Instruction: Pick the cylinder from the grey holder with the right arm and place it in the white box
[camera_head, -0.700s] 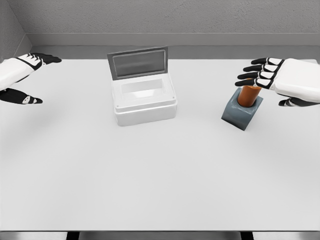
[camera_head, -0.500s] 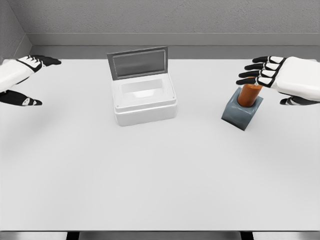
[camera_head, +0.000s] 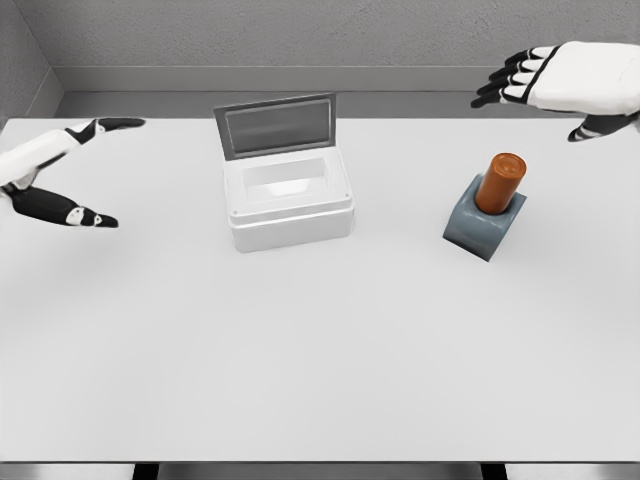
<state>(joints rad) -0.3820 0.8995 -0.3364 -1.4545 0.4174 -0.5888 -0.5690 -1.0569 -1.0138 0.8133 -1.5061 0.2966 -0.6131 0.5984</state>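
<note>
The cylinder (camera_head: 499, 182) stands tilted in the grey holder (camera_head: 483, 226), right of the white box (camera_head: 288, 198). The right hand (camera_head: 560, 82) hovers above it, fingers spread, holding nothing. A careless descent could knock the cylinder or tip the holder.

The cylinder (camera_head: 499, 182) is a rusty orange-brown, a shade lighter on its flat top. It stands in a slate, blue-grey holder (camera_head: 482, 227). The box (camera_head: 288, 203) is plain white inside and out, while its raised lid (camera_head: 277, 125) has a dark grey frame around a paler grey panel. The counter (camera_head: 320, 350) is a smooth off-white with no pattern. Behind it the wall (camera_head: 330, 32) is a speckled mid grey. The right hand (camera_head: 560, 82) has a white shell with black fingers banded in white at the joints; the left hand (camera_head: 55, 172) has the same white-and-black colouring.
</note>
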